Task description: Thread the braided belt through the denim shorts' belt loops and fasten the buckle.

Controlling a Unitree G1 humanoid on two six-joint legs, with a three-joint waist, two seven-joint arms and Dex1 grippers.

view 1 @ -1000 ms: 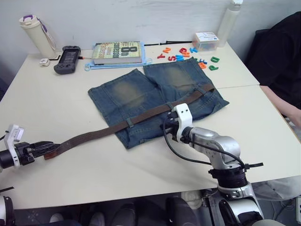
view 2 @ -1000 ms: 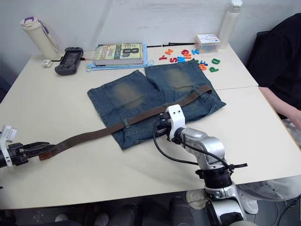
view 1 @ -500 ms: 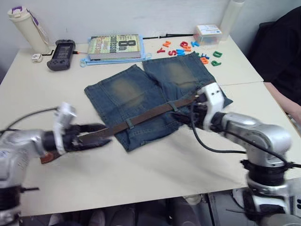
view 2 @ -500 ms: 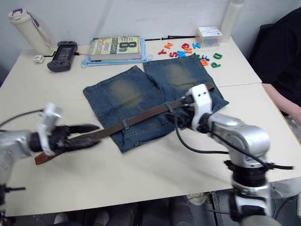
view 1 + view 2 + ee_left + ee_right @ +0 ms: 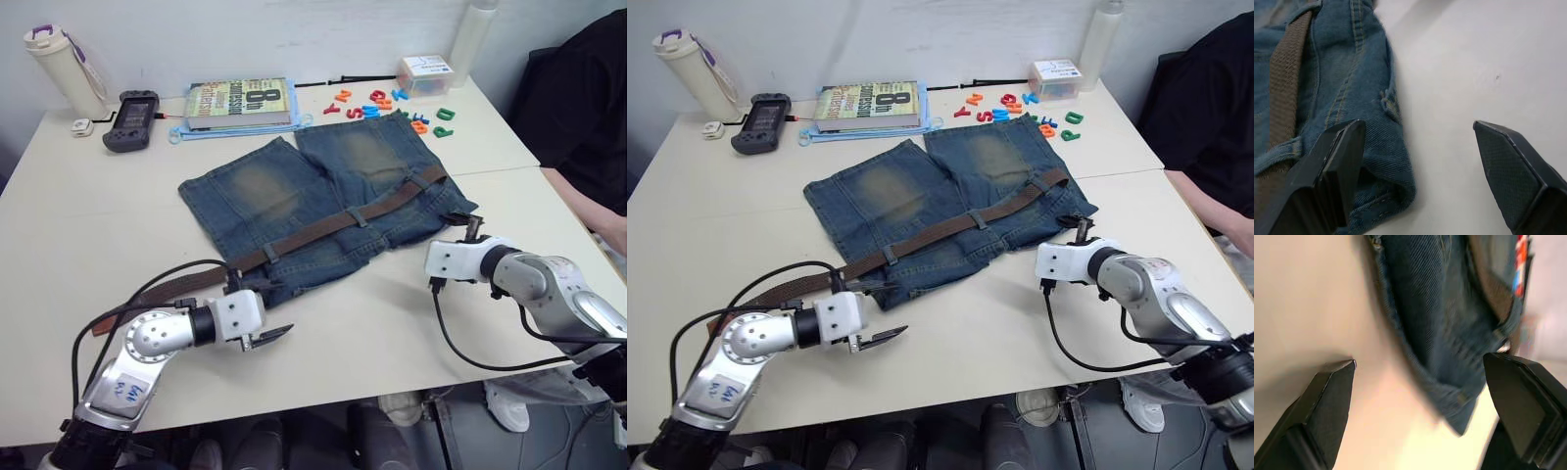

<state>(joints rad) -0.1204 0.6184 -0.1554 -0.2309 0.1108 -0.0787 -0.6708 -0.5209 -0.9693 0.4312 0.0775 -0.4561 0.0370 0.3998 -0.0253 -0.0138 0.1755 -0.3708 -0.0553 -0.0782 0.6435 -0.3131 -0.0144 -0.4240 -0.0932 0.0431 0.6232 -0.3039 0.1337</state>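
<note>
Blue denim shorts (image 5: 323,201) lie flat mid-surface, faded yellowish leg patches toward the far edge. Woven brown braided belt (image 5: 323,227) runs along the waistband under narrow belt loops (image 5: 361,217); its tail trails toward the near-left corner, tip visible beside the left arm. Left gripper (image 5: 1420,161) jaws apart at the waistband corner; right gripper (image 5: 1420,396) jaws apart, empty.

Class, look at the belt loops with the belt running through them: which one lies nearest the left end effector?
The belt loop nearest the waistband's left corner, just above the left end effector; the belt loops further along the braided belt lie farther right.
</note>
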